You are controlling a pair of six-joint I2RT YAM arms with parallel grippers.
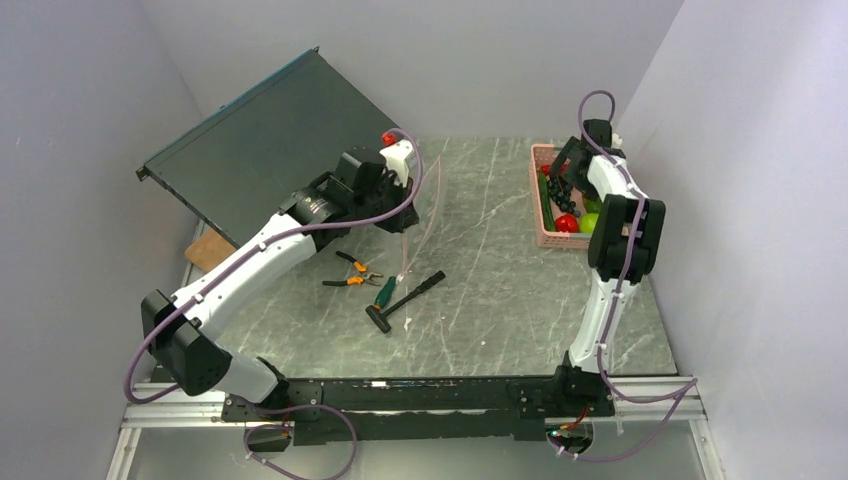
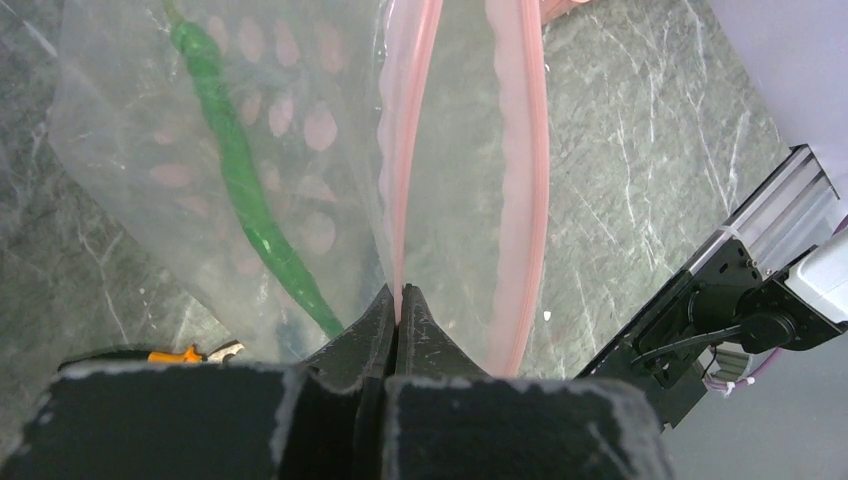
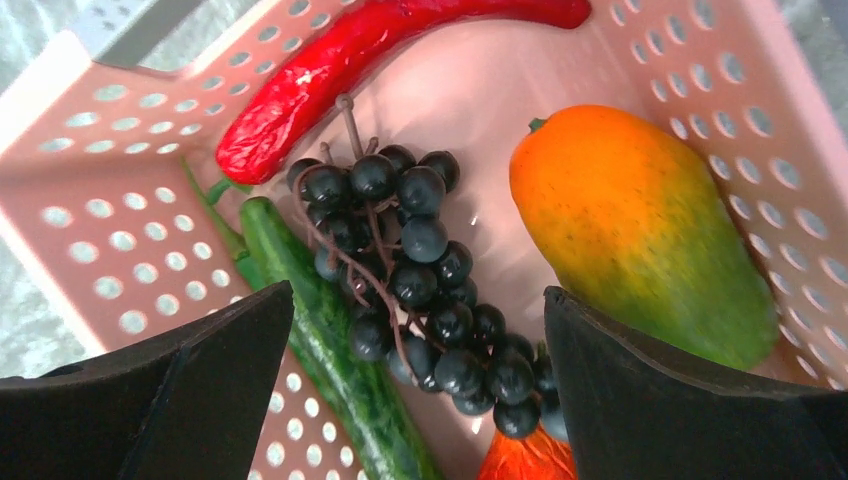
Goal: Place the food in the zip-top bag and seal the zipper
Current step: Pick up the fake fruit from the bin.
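The left pincer (image 2: 400,302) pinches the bag's (image 2: 130,130) pink zipper (image 2: 403,150), the right pincer (image 3: 418,295) spread over the grape bunch (image 3: 425,240) in the basket (image 3: 110,200).

A clear, crinkly bag (image 2: 130,170) hangs upright with its mouth open. Its zipper (image 2: 525,200), two pale pink strips, stands parted, and the left fingers (image 2: 365,335) pinch one strip. A long green pepper (image 2: 240,200) shows through the plastic; whether it is inside is unclear. In a pink basket (image 3: 90,230) lie a red chili (image 3: 400,70), dark grapes (image 3: 420,280) over a cucumber (image 3: 330,350), a mango (image 3: 640,230), a tomato (image 1: 566,222) and a green apple (image 1: 589,224).
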